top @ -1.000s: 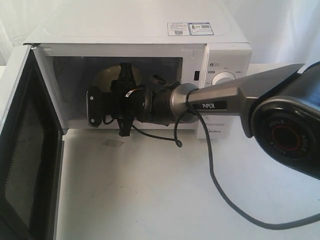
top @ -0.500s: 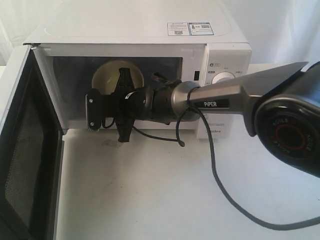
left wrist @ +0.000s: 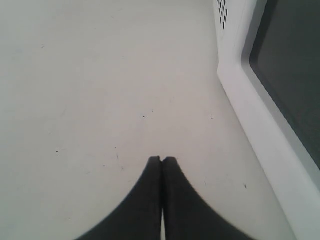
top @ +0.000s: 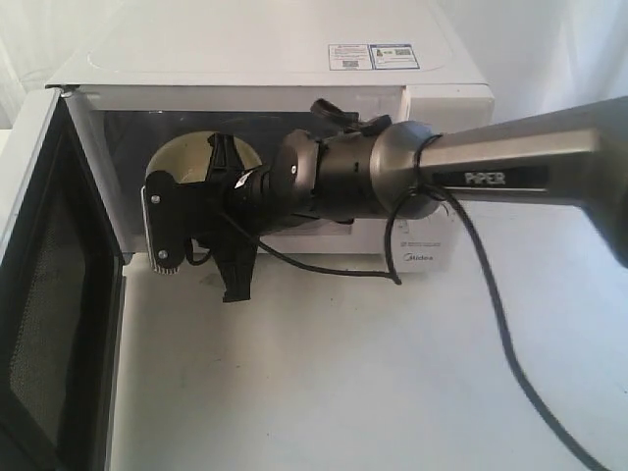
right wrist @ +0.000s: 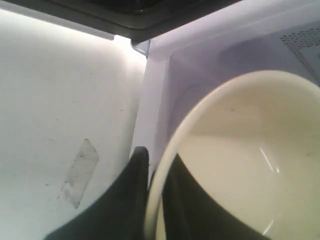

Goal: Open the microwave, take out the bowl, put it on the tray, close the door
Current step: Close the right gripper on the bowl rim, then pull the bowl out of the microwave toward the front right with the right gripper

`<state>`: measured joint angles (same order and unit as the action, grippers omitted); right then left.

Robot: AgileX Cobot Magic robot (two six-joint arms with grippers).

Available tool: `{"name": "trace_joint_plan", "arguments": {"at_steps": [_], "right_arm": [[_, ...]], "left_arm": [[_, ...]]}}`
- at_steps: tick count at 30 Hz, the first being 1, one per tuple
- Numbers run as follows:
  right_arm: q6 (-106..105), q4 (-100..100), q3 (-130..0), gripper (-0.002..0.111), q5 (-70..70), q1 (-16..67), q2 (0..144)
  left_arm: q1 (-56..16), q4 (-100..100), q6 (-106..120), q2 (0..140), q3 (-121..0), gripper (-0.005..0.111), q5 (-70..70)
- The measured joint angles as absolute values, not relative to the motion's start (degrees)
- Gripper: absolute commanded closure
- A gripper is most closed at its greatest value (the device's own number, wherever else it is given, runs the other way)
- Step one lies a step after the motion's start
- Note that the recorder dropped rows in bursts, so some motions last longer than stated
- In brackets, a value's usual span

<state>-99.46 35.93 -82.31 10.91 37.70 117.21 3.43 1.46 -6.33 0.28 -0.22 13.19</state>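
The bowl [top: 184,162], tipped on edge at centre left, comes further out of the microwave [top: 245,49] than a second ago; the right gripper [right wrist: 156,167] pinches its rim, jaws nearly closed; the door [top: 44,294] stands open at left; removal looks under way.

The right arm [top: 510,162] is reaching in from the right of the exterior view, its silver forearm lying nearly level and its dark wrist [top: 329,177] pointing leftward. A black cable [top: 471,255] is looping off the wrist and trailing away below the forearm. The right gripper [right wrist: 155,162] is pinching the rim of the bowl [right wrist: 240,150], one finger outside it and one inside, the jaws closed onto the wall. The left gripper [left wrist: 161,161] is showing only its two dark fingertips [left wrist: 147,190], pressed together with nothing between them, aiming nearly level above the desk [left wrist: 90,90].
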Motion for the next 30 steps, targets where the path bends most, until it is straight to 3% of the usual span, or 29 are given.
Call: {"name": "trace_joint_plan", "arguments": {"at_steps": [11, 18, 23, 30], "right_arm": [[-87.7, 31.9, -68.4, 0.108, 20.7, 40.8, 103.0], [-57.7, 10.8, -64.2, 0.108, 39.8, 41.7, 93.8], [-47.3, 6.0, -63.6, 0.108, 52.7, 41.7, 88.5], [-40.4, 5.2, -58.3, 0.108, 52.4, 39.4, 81.3]], "left_arm": [[3.4, 1.5, -6.3, 0.3, -0.2, 0.107, 13.2], [3.4, 1.5, -6.3, 0.3, -0.2, 0.107, 13.2], [3.4, 1.5, -6.3, 0.3, -0.2, 0.107, 13.2], [3.4, 1.5, -6.3, 0.3, -0.2, 0.107, 13.2]]}}
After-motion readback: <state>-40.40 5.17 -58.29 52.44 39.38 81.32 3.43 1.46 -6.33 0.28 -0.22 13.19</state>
